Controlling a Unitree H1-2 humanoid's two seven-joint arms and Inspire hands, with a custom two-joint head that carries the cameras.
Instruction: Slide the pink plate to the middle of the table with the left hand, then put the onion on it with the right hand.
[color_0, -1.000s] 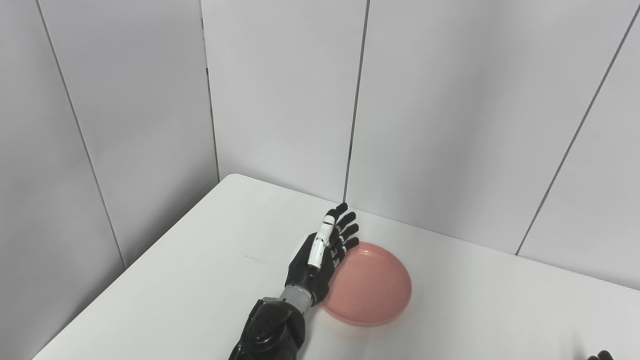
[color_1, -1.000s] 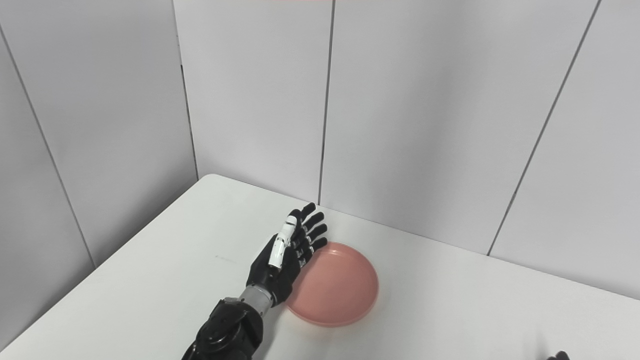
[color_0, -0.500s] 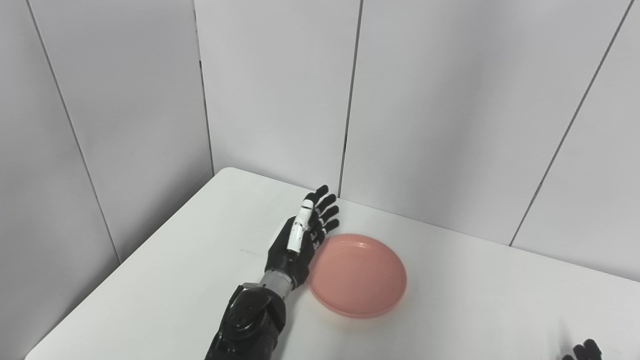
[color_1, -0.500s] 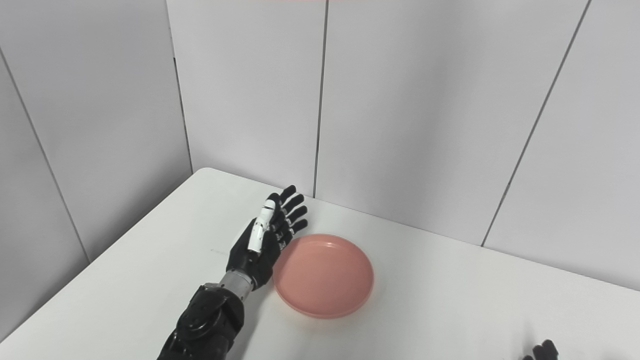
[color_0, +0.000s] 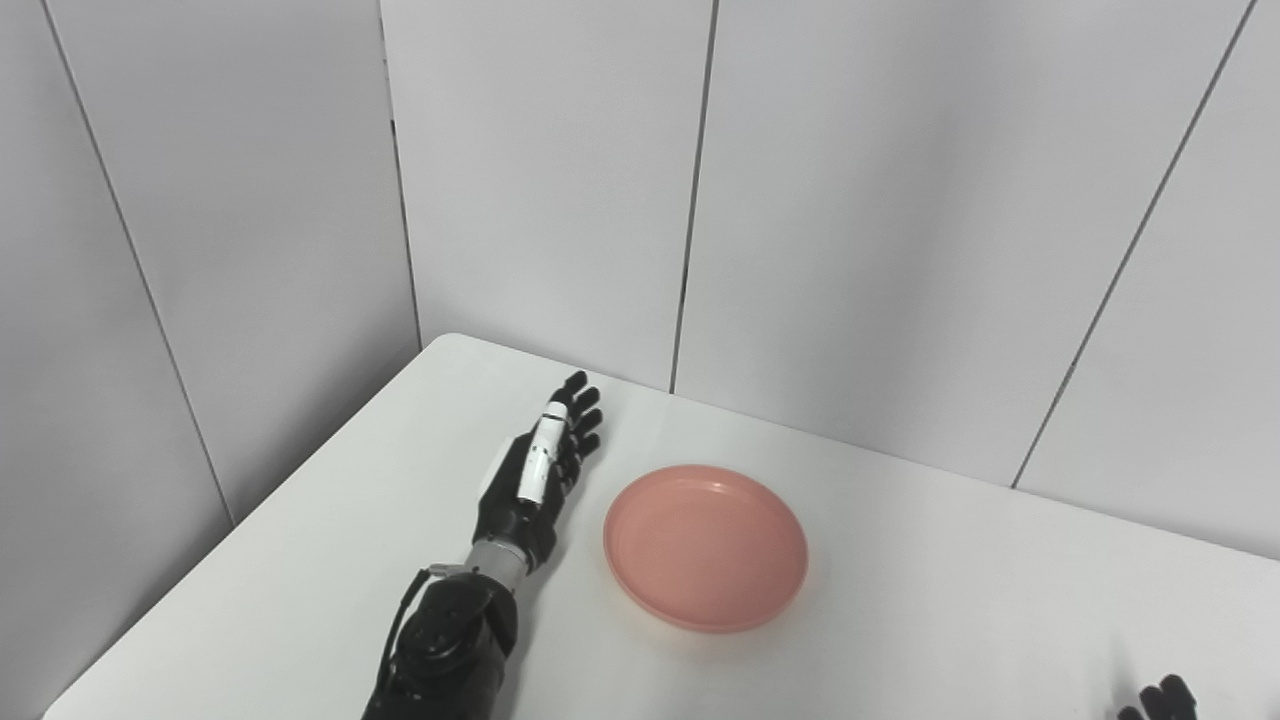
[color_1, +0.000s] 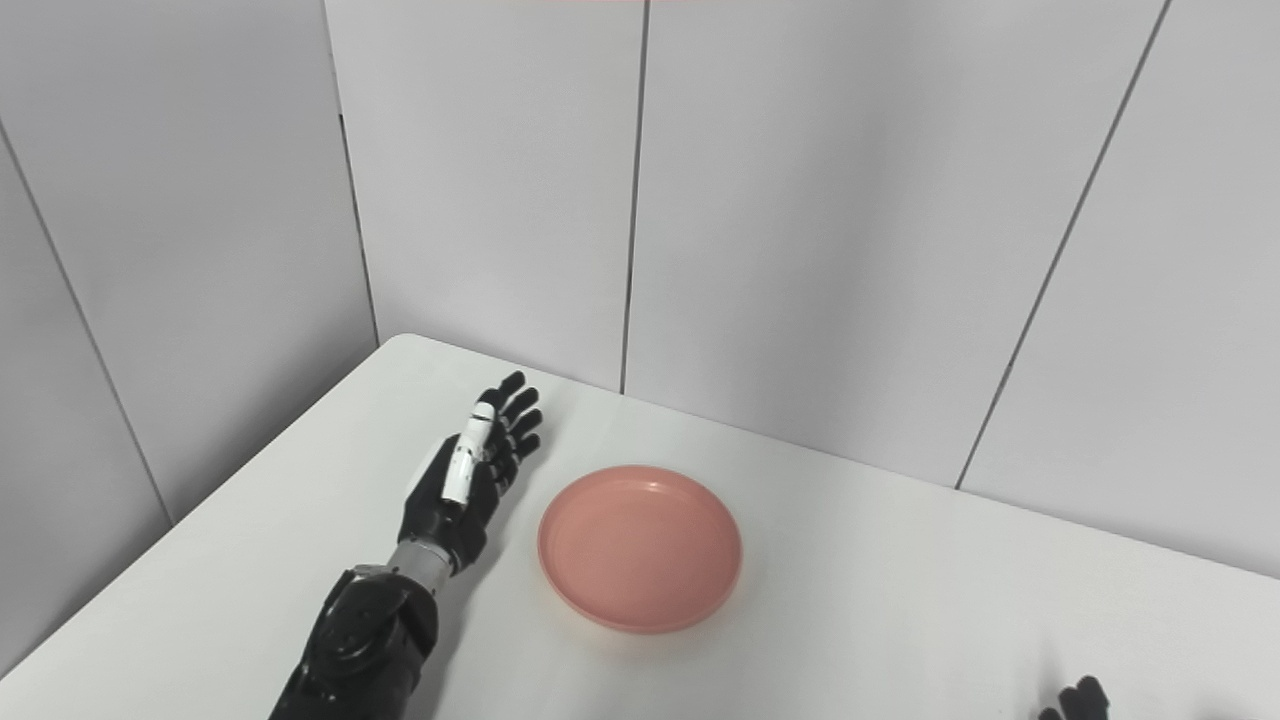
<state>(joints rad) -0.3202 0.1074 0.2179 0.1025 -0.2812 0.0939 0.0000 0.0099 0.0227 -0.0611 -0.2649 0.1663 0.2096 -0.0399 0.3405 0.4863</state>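
1. Left eye view: the left hand (color_0: 540, 478) lies edge-on over the white table (color_0: 330, 560), its fingers (color_0: 583, 418) stretched out straight and a little apart, released and holding nothing. The pink plate (color_0: 706, 545) sits flat on the table off the palm side of those fingers, apart from them with a strip of bare table between. No onion shows in this view.

2. Left eye view, bottom right corner: only the dark fingertips of the right hand (color_0: 1158, 698) poke in, so I cannot tell whether it is released or clenched.

3. Right eye view: the same layout. The left hand (color_1: 468, 480) has its fingers extended, thumb side up, empty; the pink plate (color_1: 640, 546) rests to the palm side of the fingers and nearer the wrist than the fingertips, not touching. The right hand (color_1: 1075, 700) is again just a sliver at the lower edge. The onion is not visible here either.

4. Handling, as a judgement: the plate looks like a shallow, stiff, light dish, probably plastic, with a low raised rim. On the smooth table it should slide easily, so a flat push from the palm side of the fingers against the near rim suits it better than a pinch. Pushed too high or too fast, it could tip or skate past the middle.
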